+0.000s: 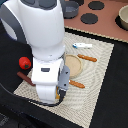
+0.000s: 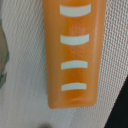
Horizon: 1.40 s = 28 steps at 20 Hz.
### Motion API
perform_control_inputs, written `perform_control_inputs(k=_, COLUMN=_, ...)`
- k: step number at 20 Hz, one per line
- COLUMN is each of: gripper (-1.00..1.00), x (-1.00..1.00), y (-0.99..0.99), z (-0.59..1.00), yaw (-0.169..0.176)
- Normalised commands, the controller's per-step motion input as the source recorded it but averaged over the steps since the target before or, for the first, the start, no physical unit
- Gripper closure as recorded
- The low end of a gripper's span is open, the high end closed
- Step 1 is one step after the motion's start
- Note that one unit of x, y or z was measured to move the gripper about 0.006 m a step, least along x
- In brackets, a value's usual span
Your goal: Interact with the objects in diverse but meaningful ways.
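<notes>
Cream woven matting (image 1: 100, 65) covers the middle of a dark tabletop, and the white Panda arm (image 1: 42, 45) stands over its near half in the exterior view, blocking much of it. On the mat lie a round tan plate (image 1: 75, 65), a flat white fish (image 1: 82, 45) beyond it, and 2 thin orange sticks — one (image 1: 88, 58) to the exterior view's right of the plate, one (image 1: 76, 84) nearer the camera. A red tomato (image 1: 23, 62) sits on the dark surface off the mat's edge at the exterior view's left, with a brown sausage (image 1: 24, 78) just below it, at the mat's edge. At the back, a blue-grey pot (image 1: 71, 8) stands on a toy stovetop (image 1: 107, 17) with black burners.

The wrist view is filled by the yellow-orange bread loaf (image 2: 75, 52) with 4 white slashes, lying flat on the mat. The gripper's jaws appear in neither view — I cannot tell whether they are open or closed.
</notes>
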Motion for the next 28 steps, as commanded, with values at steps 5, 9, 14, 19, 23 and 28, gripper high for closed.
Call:
perform_control_inputs(k=5, gripper=-1.0, x=0.35, y=-0.28, z=0.0, yaw=0.017)
perform_control_inputs(k=9, gripper=-1.0, x=0.34, y=-0.09, z=-0.07, yaw=0.01)
perform_control_inputs(k=14, gripper=-1.0, x=0.32, y=-0.07, z=-0.08, yaw=0.006)
perform_control_inputs(k=19, gripper=-1.0, x=0.35, y=-0.07, z=-0.03, yaw=0.0)
perform_control_inputs(k=23, gripper=1.0, x=0.34, y=-0.08, z=-0.02, yaw=0.001)
perform_control_inputs(k=28, gripper=1.0, x=0.32, y=-0.08, z=-0.01, yaw=0.0)
